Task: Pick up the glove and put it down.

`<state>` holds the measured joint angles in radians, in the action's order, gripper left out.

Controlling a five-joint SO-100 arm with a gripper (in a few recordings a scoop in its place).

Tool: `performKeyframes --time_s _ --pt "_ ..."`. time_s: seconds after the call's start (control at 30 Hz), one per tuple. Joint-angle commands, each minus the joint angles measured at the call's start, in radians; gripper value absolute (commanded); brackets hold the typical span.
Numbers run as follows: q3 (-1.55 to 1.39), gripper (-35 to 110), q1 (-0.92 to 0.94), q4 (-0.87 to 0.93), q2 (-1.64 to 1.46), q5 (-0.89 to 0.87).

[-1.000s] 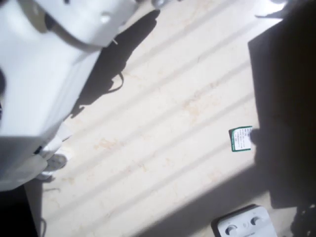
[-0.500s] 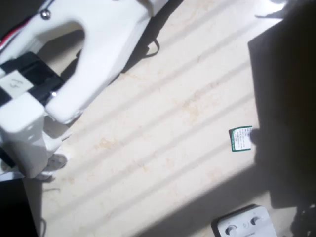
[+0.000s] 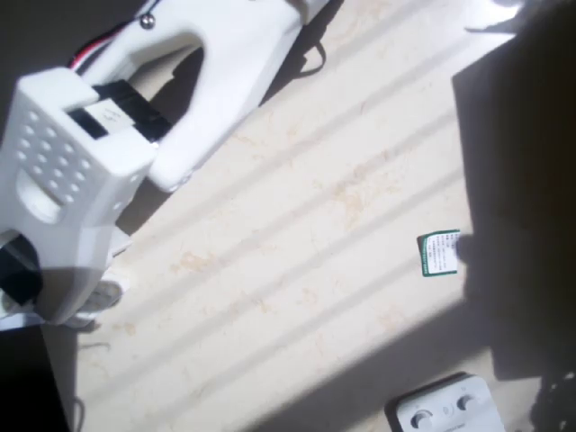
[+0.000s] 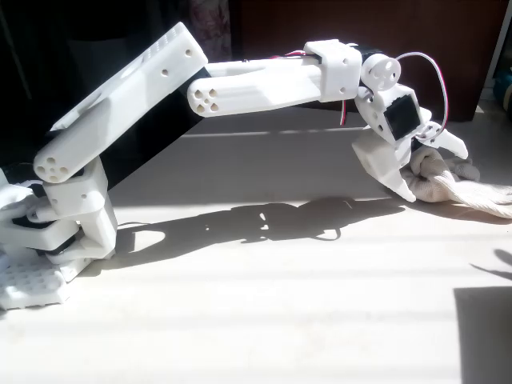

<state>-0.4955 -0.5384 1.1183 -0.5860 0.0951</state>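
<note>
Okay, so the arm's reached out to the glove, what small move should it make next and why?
Probably close the hand on the glove. In the fixed view its fingers sit spread on either side of the glove's rounded bulk, low at the table, and the glove lies unlifted, so a grip looks like the missing step.

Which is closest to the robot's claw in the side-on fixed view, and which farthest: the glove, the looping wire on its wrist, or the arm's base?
From the gripper, in the fixed view:
1. The glove, lying on the table right at the open fingers, at the picture's right.
2. The wire loop, just above, arching over the wrist.
3. The arm's base, far off at the left edge.
</note>
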Motion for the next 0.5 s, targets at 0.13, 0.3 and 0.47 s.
performKeyframes --time_s 0.13,0.3,0.47 --pt "0.052 35 -0.008 -0.052 0.011 0.002" --pt "0.051 25 -0.005 -0.109 0.012 0.005" --pt "0.051 0 -0.003 -0.202 0.041 0.006"
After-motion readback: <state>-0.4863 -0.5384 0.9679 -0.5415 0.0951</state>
